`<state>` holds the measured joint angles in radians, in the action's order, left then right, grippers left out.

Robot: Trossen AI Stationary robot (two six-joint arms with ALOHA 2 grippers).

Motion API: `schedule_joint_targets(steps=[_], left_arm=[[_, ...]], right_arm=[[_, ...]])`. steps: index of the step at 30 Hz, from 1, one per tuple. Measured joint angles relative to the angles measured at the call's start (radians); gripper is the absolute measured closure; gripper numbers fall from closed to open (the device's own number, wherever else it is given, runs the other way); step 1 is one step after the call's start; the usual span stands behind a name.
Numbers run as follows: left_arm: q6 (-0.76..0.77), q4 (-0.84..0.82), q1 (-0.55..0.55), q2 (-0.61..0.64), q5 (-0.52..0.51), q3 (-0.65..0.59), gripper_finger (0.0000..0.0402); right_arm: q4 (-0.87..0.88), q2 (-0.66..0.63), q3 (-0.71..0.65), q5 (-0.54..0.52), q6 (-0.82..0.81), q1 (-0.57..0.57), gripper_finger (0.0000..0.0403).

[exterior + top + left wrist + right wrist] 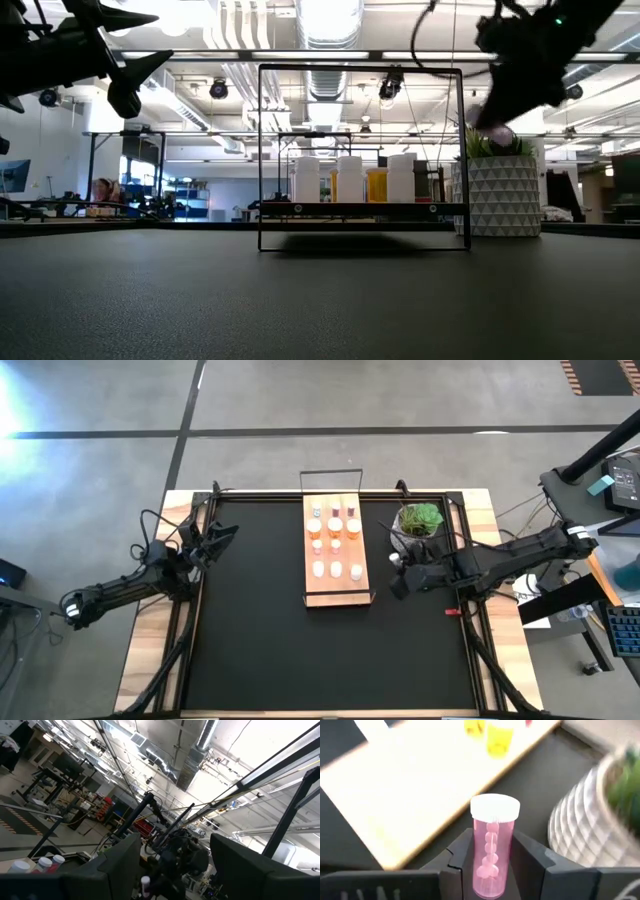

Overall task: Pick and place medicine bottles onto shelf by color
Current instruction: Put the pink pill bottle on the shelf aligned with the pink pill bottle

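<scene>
The light-wood shelf [335, 550] lies mid-table with a wire frame at its ends. Several orange, pink and white medicine bottles [335, 525] stand on it, also seen in the low view [350, 178]. My right gripper [398, 578] hovers just right of the shelf, beside the plant, shut on a pink bottle [492, 850] with a white cap [495, 807]. It shows high above the table in the low view [515, 75]. My left gripper [222, 532] is open and empty, raised over the table's far left, and its fingers stand apart in the left wrist view [170, 870]. My right gripper pinches the pink bottle's body [490, 870] between its two fingers [462, 855], on opposite sides. The bottle lies along the fingers, and its capped end sticks out past the fingertips. The fingers come from the table's right side. The bottle is lifted clear of the table [497, 133].
A green plant in a white ribbed pot [420, 520] stands close to the right gripper on its far side, and shows in the right wrist view [585, 825]. The black mat [270, 640] covers the table. The shelf's near end [335, 592] is bare wood.
</scene>
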<state>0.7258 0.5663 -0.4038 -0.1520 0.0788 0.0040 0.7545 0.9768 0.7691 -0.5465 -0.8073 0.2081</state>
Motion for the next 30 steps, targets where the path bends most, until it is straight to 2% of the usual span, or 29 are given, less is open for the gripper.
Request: schedule_joint_targets(steps=[3, 8, 13, 18, 22, 28, 30], left_arm=[[0.000, 0.000, 0.000, 0.000, 0.000, 0.000, 0.0178], [0.000, 0.000, 0.000, 0.000, 0.000, 0.000, 0.0178], [0.000, 0.000, 0.000, 0.000, 0.000, 0.000, 0.0178], [0.000, 0.000, 0.000, 0.000, 0.000, 0.000, 0.0178], [0.000, 0.000, 0.000, 0.000, 0.000, 0.000, 0.0178], [0.000, 0.000, 0.000, 0.000, 0.000, 0.000, 0.0178], [0.000, 0.000, 0.000, 0.000, 0.000, 0.000, 0.0178]], right_arm=[[-0.095, 0.000, 0.011, -0.038, 0.118, -0.016, 0.0303], [-0.243, 0.011, 0.011, 0.004, 0.283, -0.083, 0.0303], [-0.374, 0.030, 0.010, 0.149, 0.374, -0.213, 0.0303], [-0.520, 0.103, 0.009, 0.301, 0.416, -0.331, 0.0303], [-0.630, 0.163, 0.008, 0.310, 0.460, -0.376, 0.0303], [-0.796, 0.210, -0.001, 0.309, 0.531, -0.379, 0.0303], [-0.823, 0.217, -0.010, 0.268, 0.527, -0.379, 0.0303]])
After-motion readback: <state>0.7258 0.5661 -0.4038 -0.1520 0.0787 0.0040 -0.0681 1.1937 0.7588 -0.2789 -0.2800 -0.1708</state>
